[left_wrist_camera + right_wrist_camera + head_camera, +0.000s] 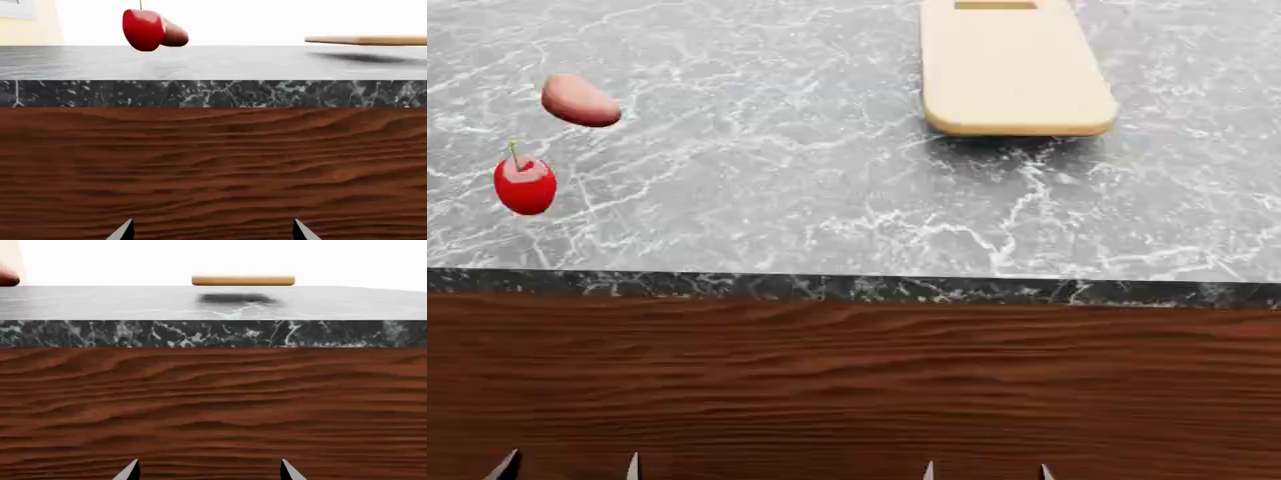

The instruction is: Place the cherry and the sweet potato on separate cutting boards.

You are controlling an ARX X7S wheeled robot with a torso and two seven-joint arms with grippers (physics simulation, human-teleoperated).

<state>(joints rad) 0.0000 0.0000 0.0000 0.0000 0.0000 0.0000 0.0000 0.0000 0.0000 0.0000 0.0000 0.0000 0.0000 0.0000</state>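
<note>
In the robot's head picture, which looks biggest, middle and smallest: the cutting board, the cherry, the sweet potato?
1. Cutting board, biggest by far.
2 and 3. Sweet potato and cherry look about alike; too close to rank.

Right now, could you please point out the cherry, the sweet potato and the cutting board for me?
cherry [525, 187], head view, middle of its red body.
sweet potato [581, 101], head view, middle of the lump.
cutting board [1014, 75], head view, bare top face.

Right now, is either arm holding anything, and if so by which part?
Nothing is held. Both sets of jaws stand open and empty below the counter edge. The cherry and sweet potato lie on the counter, the cutting board apart.
</note>
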